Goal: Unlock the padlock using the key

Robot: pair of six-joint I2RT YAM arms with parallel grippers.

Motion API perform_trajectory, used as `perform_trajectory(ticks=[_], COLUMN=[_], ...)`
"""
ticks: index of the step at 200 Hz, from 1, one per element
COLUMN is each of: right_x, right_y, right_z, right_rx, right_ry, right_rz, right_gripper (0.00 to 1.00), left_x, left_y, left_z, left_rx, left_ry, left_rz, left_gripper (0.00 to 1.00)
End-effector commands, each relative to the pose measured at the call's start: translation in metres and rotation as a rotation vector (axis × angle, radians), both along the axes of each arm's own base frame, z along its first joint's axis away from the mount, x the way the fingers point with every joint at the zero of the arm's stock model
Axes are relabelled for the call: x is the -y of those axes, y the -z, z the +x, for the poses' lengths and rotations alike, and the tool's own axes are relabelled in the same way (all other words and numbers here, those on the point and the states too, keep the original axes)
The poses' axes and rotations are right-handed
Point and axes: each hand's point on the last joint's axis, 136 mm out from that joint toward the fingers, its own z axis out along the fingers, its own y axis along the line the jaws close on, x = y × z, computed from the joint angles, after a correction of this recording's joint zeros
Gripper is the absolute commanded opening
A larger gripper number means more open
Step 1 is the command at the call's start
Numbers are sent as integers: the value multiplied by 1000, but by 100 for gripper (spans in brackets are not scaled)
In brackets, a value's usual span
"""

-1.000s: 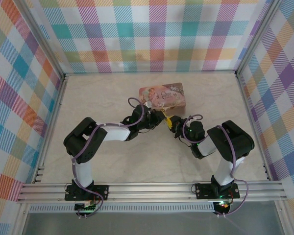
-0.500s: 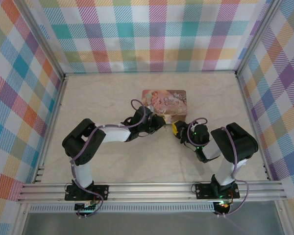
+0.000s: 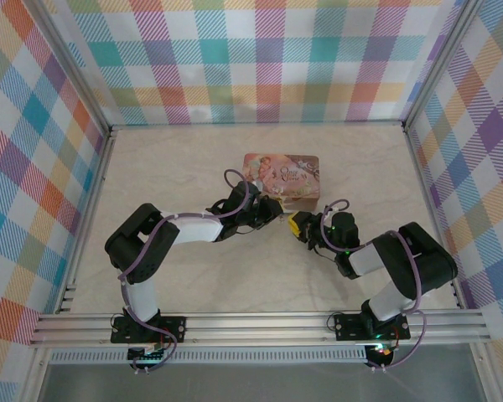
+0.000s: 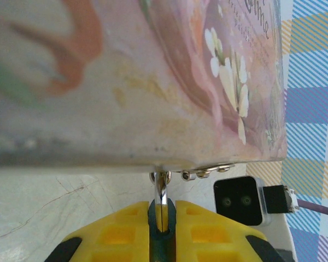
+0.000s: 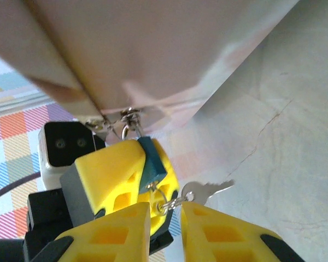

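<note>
**A:** Where's the padlock (image 5: 151, 161) at? It's so tiny I keep losing it.

**B:** It's hanging off the clasp on the front edge of the tin (image 3: 282, 174). The left gripper (image 4: 162, 215) is clamped on its blue body, and the shackle (image 4: 160, 191) pokes up out of the pads into the clasp. So that side's pinned.

**A:** And the key (image 5: 205, 191)?

**B:** Dangling on a little ring (image 5: 165, 206) right by the lock, with the blade pointing away over the table (image 5: 273, 136). The right gripper (image 5: 165, 218) is nearly closed and the ring sits in the slit between its tips. I can't tell if it's actually pinching anything or just brushing it.

**A:** How would you grab it?

**B:** By the flat head, I reckon, not the ring. The key's stiff but weighs nothing, and it's slick metal. On a loose ring it'll probably swing and twist the moment you nudge it. I'd pinch the round head across its flat faces so the blade sticks out free. The lock looks light too, and it can pivot on that shackle, so the left wants a firm squeeze or the keyhole wanders off.
</note>
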Motion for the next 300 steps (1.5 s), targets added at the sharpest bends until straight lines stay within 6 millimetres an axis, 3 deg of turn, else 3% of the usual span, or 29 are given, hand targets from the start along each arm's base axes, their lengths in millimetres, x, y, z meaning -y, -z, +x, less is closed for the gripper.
perform_trajectory(ticks=[1,63,114,175,233,300], right_x=[-8,-25,-23,-26,-21,6], right_y=[-4,-12,-8,-7,15,20], right_z=[-4,2,9,21,-1,-31], right_rx=[27,58,59,64,-9,0], right_ry=[-44,-77,-27,-5,-63,-127], right_rz=[-20,25,60,95,-4,-327], right_gripper=[22,12,3,3,18,18], left_x=[17,19,23,23,12,10], left_y=[-51,-53,-55,-53,-60,-73], left_z=[5,3,0,-8,4,9], left_rx=[98,98,91,78,102,108], left_ry=[18,19,35,50,8,3], left_rz=[-103,-112,-131,-134,-83,-32], left_gripper=[13,13,13,13,13,13])
